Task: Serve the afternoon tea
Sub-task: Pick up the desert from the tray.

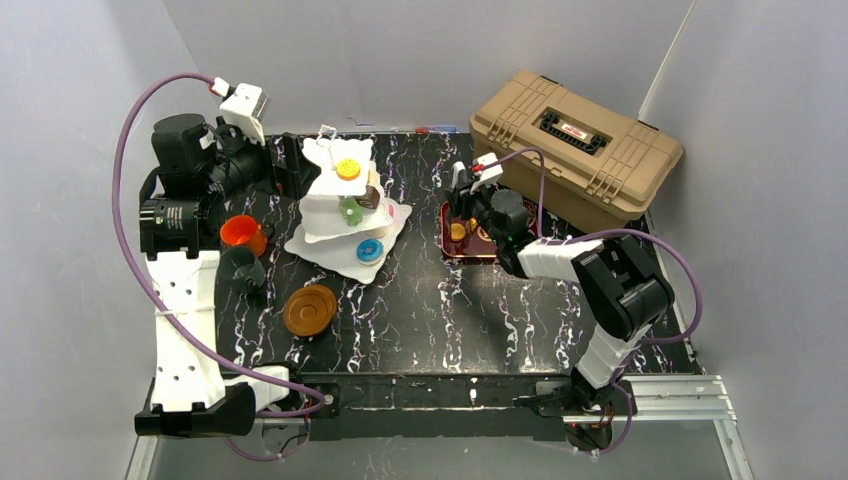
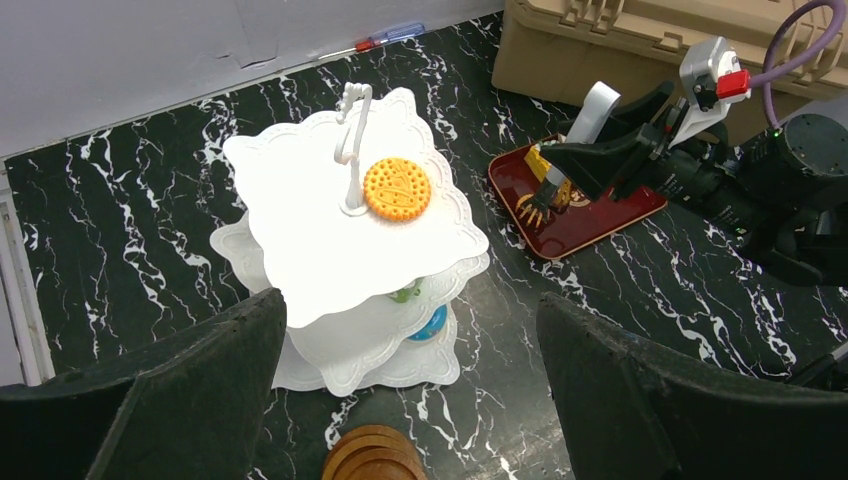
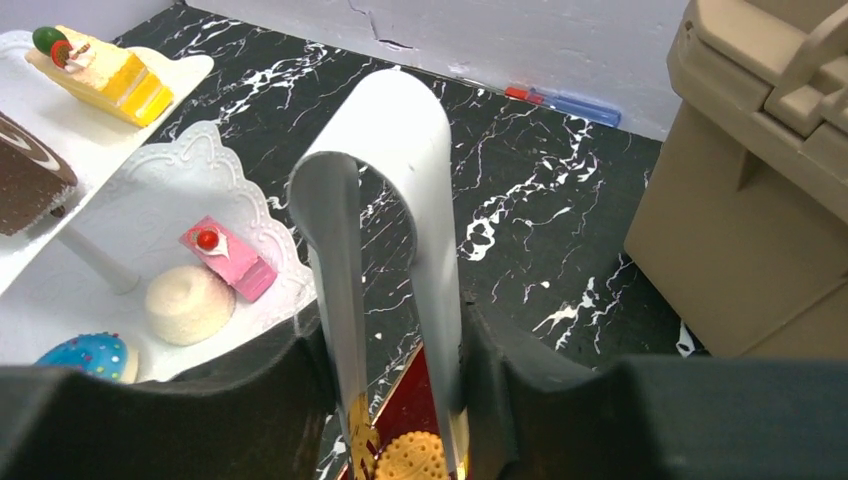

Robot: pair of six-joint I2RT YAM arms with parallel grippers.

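Over the black marbled tabletop [image 1: 450, 320], the right fingers [image 3: 250, 400] clamp the metal tongs [image 3: 390, 200], whose tips stand either side of a round biscuit [image 3: 412, 458] on the red tray [image 2: 590, 225] near the tan toolbox [image 1: 575, 150]. The left fingers [image 2: 180, 400] hang spread wide and empty above the white three-tier stand [image 2: 300, 240], which sits near the tray. The toy biscuit looks light, rigid and smooth, likely to slip from metal tips, so a level pinch across its rim seems safest, followed by a soft set-down on the stand's thin, tippy-looking plates.
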